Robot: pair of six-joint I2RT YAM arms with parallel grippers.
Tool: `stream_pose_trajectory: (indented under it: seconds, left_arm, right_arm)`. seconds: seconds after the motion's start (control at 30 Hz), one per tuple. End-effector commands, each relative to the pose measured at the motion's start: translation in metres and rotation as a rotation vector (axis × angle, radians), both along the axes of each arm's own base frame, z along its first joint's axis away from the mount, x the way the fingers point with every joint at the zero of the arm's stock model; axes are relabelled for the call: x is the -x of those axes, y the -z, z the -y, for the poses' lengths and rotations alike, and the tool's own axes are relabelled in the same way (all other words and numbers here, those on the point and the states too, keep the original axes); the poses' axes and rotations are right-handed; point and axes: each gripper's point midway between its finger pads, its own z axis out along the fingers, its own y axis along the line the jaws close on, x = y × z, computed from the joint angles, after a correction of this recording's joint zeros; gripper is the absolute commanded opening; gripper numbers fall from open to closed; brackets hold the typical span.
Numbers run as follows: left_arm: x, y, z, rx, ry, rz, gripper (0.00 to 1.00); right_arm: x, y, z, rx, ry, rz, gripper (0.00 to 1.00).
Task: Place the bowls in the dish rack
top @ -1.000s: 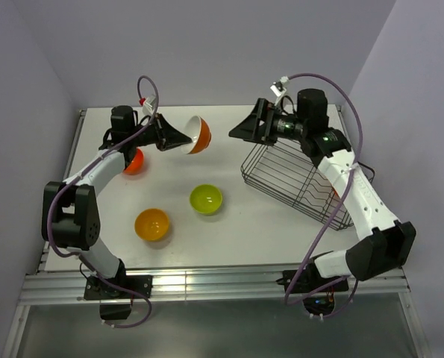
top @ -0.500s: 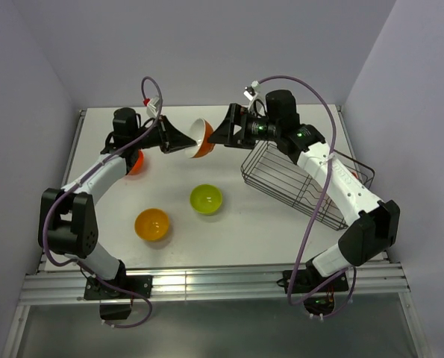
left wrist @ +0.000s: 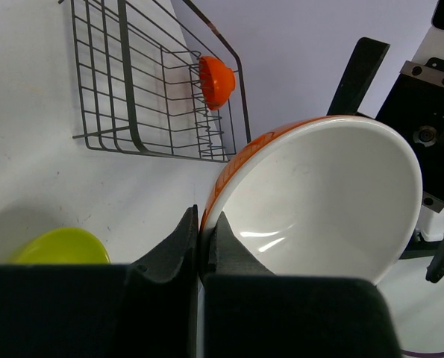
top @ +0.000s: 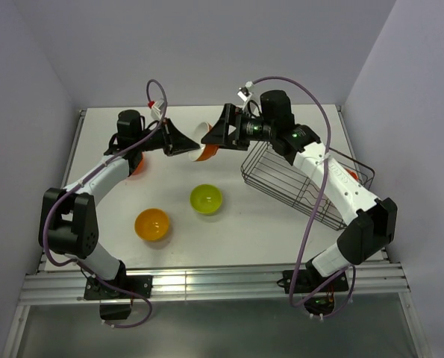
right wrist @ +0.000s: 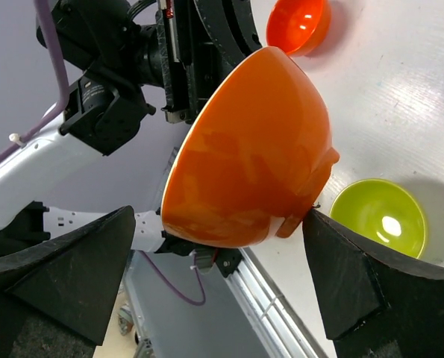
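Observation:
My left gripper (top: 189, 146) (left wrist: 202, 230) is shut on the rim of a bowl (top: 204, 148) (left wrist: 322, 201) (right wrist: 251, 149) that is orange outside and white inside, held on its side above the table. My right gripper (top: 216, 136) (right wrist: 218, 261) is open, its fingers (right wrist: 360, 280) astride that bowl's orange underside, one tip right at its base. On the table lie a lime green bowl (top: 206, 198) (right wrist: 378, 216), a yellow-orange bowl (top: 152, 224) and a red-orange bowl (top: 136, 164) (right wrist: 298, 24). The dish rack (top: 292, 179) (left wrist: 143, 97) stands at the right with a red-orange bowl (left wrist: 217, 80) in it.
The left arm (top: 102, 171) partly covers the red-orange bowl at the back left. The right arm (top: 333, 179) reaches over the rack. Purple walls close in behind and on both sides.
My right arm has swung left from above the rack until its open fingers straddle the held bowl. The left gripper has carried that bowl slightly right.

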Motion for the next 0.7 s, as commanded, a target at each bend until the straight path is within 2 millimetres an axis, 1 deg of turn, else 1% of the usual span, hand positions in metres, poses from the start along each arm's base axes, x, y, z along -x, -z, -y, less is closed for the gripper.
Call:
stream_pose_trajectory:
  seconds: [0.0,0.17,0.27,0.37,0.4,0.5,0.67]
  left_arm:
    - [0.003,-0.024,0.004,0.020,0.017,0.103,0.00]
    - [0.003,-0.025,0.006,0.013,0.015,0.115,0.00]
    - [0.003,-0.025,0.006,0.009,0.009,0.119,0.00]
    - [0.002,-0.024,0.006,0.000,0.002,0.121,0.00]
    - [0.002,-0.025,0.006,-0.002,0.002,0.124,0.00]
    - [0.001,-0.022,0.006,-0.010,-0.002,0.125,0.00]
    - [-0.001,-0.023,0.007,-0.025,-0.010,0.147,0.00]
  right_arm:
    - [-0.002,-0.017,-0.009,-0.049,-0.020,0.028,1.00]
    - [0.000,-0.016,-0.013,-0.079,-0.024,-0.021,1.00]
    - [0.004,-0.017,-0.014,-0.106,-0.031,-0.054,0.98]
    - [0.006,-0.019,-0.012,-0.114,-0.020,-0.058,0.90]
    - [0.007,-0.020,-0.012,-0.114,-0.019,-0.055,0.86]
    - [0.006,-0.018,-0.011,-0.108,-0.007,-0.060,0.77]
    - [0.003,-0.007,-0.009,-0.088,0.024,-0.090,0.67]
